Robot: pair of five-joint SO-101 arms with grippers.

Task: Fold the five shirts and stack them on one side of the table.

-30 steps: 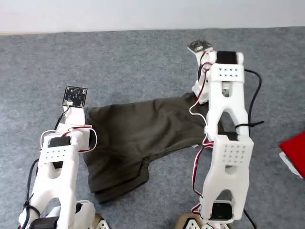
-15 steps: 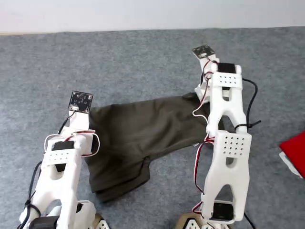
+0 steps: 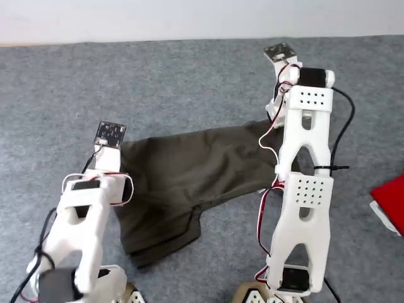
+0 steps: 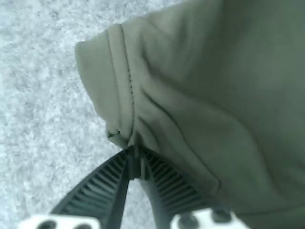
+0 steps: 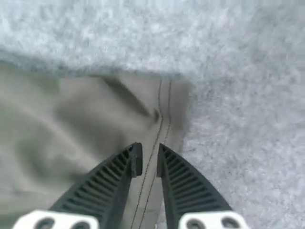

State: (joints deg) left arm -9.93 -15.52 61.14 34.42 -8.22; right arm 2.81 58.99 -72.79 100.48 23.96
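one dark olive shirt (image 3: pixel 183 183) is spread rumpled on the grey table (image 3: pixel 158 76), with one part bunched at its lower edge. the shirt's stitched hem corner is pinched in the left gripper (image 4: pixel 136 155), whose jaws are closed tight on the fabric. the shirt's opposite corner is held by the right gripper (image 5: pixel 145 152), its jaws narrowed to a slit with the hem seam caught between them. a red item (image 3: pixel 391 196) is seen well apart from the shirt, beyond its right-gripper end. only thin edges are gripped, so a hem could be lost if the shirt is pulled taut unevenly, and the fold would be left crooked.
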